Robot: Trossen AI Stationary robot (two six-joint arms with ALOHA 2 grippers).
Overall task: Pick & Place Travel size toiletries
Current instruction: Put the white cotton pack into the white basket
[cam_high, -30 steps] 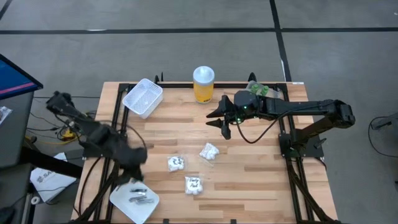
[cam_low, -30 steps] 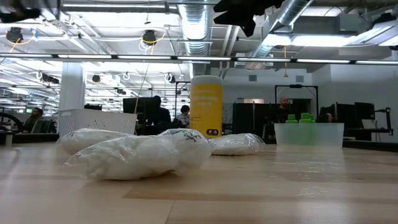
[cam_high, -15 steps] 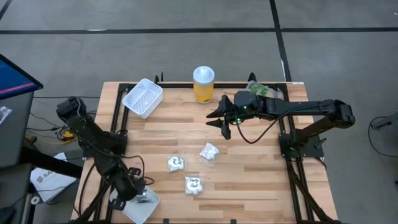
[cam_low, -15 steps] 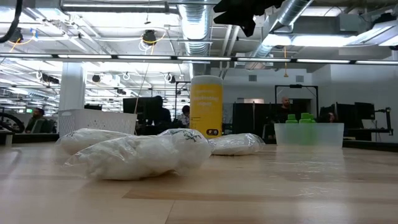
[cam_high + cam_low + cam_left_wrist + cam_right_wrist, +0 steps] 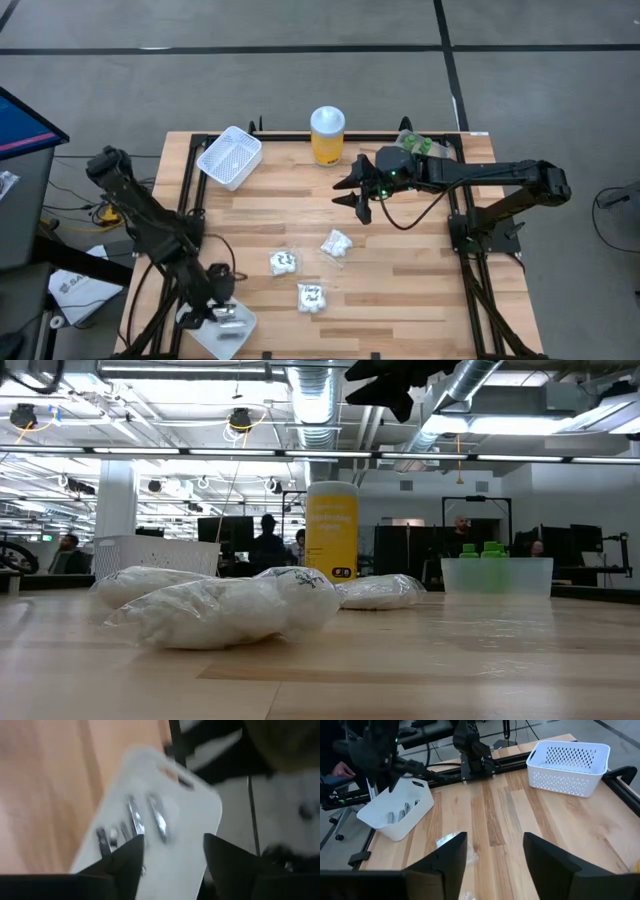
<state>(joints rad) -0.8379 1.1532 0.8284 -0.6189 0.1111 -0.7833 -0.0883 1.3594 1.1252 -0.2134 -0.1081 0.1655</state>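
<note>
High view: a wooden table (image 5: 400, 290) holds three white packets (image 5: 283, 263) with dark print too small to read, lying near the middle and front. A yellow jar (image 5: 327, 136) with a white lid stands at the back edge, its label also unreadable in the low view. A white basket (image 5: 229, 156) sits at the back left. A clear tub (image 5: 496, 575) with green round pieces (image 5: 493, 548) inside stands at the back right. At the front left corner a white tray (image 5: 232, 333) holds slim silvery tubes (image 5: 146, 819). The left gripper (image 5: 213, 290) hovers just over that tray, fingers (image 5: 129, 860) spread apart and empty. Half a second ago this gripper was higher and slightly farther back; it has since moved down and forward. The right gripper (image 5: 357, 196) hangs above the table near the jar, fingers (image 5: 447, 857) apart and empty, unchanged. People sit at desks in the room behind.
</note>
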